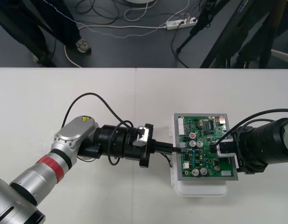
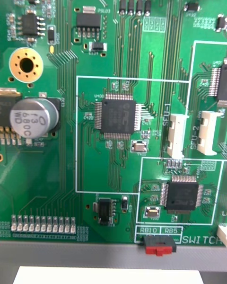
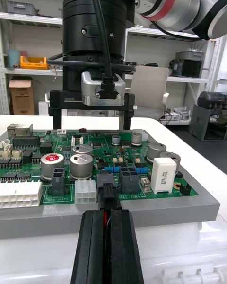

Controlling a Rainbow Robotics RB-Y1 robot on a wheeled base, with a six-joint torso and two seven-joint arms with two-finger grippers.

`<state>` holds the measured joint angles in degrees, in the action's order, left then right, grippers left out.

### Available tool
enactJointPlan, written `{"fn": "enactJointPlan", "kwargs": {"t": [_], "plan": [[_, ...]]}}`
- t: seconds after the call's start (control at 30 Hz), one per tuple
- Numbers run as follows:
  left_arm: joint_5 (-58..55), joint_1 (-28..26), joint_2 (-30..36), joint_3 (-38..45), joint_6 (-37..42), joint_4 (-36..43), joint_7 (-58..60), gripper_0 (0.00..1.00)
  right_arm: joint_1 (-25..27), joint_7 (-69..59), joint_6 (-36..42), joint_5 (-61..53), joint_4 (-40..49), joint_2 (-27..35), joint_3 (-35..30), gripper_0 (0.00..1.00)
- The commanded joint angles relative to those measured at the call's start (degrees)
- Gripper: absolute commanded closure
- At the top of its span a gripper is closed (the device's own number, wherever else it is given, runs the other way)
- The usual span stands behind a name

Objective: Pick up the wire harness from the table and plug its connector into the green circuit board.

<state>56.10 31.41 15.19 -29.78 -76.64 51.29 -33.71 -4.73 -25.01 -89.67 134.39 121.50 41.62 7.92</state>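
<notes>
The green circuit board (image 1: 204, 140) lies on its white base (image 1: 200, 189) right of the table's middle. My left gripper (image 1: 177, 148) reaches level to the board's left edge. In the left wrist view its fingers (image 3: 92, 236) are shut on the harness, with a red wire between them and the black plug (image 3: 108, 196) at their tips. The plug meets a black socket at the board's (image 3: 156, 194) edge; I cannot tell whether it is seated. My right gripper (image 3: 92, 123) stands open over the board's right edge. Its camera looks straight down on the board (image 2: 56, 170).
Capacitors (image 3: 52, 163), black sockets (image 3: 128, 177) and a white block (image 3: 163, 175) stand on the board just behind the plug. A black cable (image 1: 87, 95) from my left arm loops over the table. The table's far edge borders the dark floor.
</notes>
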Motion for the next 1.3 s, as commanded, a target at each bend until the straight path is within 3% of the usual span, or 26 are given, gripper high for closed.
{"fn": "enactJointPlan", "kwargs": {"t": [0.03, 1.3], "plan": [[-0.91, 2.69, -2.01, -1.77, 1.14, 1.00, 2.86, 1.00, -1.25, 0.58, -0.33, -0.45, 0.93, -0.84, 0.69, 0.00], [-0.73, 2.60, -3.41, -1.77, 1.49, 1.00, 2.86, 1.00, -1.16, 0.67, -0.33, -0.80, 0.93, -0.84, 0.69, 0.00]]}}
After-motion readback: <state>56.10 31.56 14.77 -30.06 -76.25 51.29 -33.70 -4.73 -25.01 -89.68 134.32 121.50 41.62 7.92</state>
